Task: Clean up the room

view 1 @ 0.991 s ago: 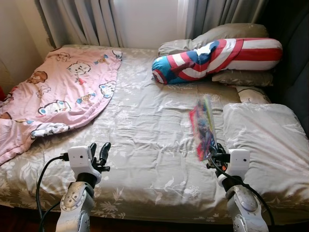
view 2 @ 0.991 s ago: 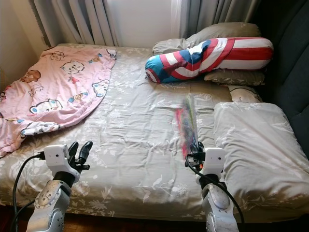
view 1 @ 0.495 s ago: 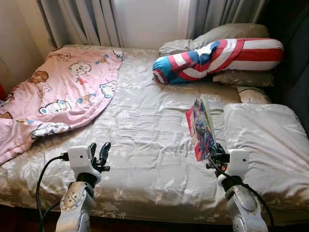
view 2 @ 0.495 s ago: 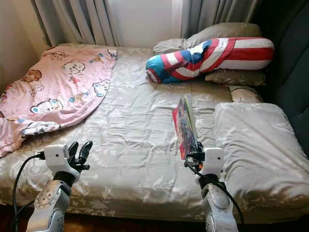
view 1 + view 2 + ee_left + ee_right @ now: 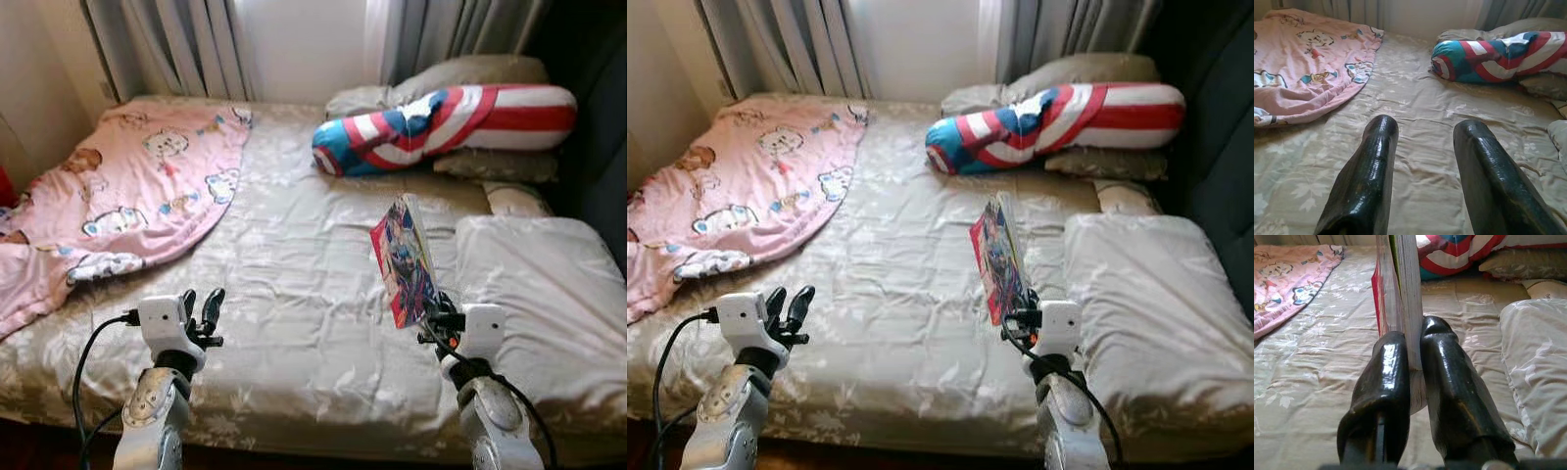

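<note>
A colourful book (image 5: 403,260) with a red cover stands upright above the grey bed sheet, held at its lower edge by my right gripper (image 5: 431,311). In the right wrist view its white page block (image 5: 1406,293) sits clamped between the two black fingers (image 5: 1383,382). My left gripper (image 5: 201,306) hovers open over the near left part of the bed, nothing between its fingers (image 5: 1369,171). A pink cartoon blanket (image 5: 127,186) lies crumpled on the left side of the bed.
A red, white and blue bolster (image 5: 446,116) rests on grey pillows at the head of the bed. Another grey pillow (image 5: 544,294) lies at the right. Curtains (image 5: 186,44) hang behind the bed. A dark headboard (image 5: 1220,166) rises on the right.
My right gripper has turned the upright book it was already holding, the cover now facing left. The left arm has stayed put. The camera shifted slightly.
</note>
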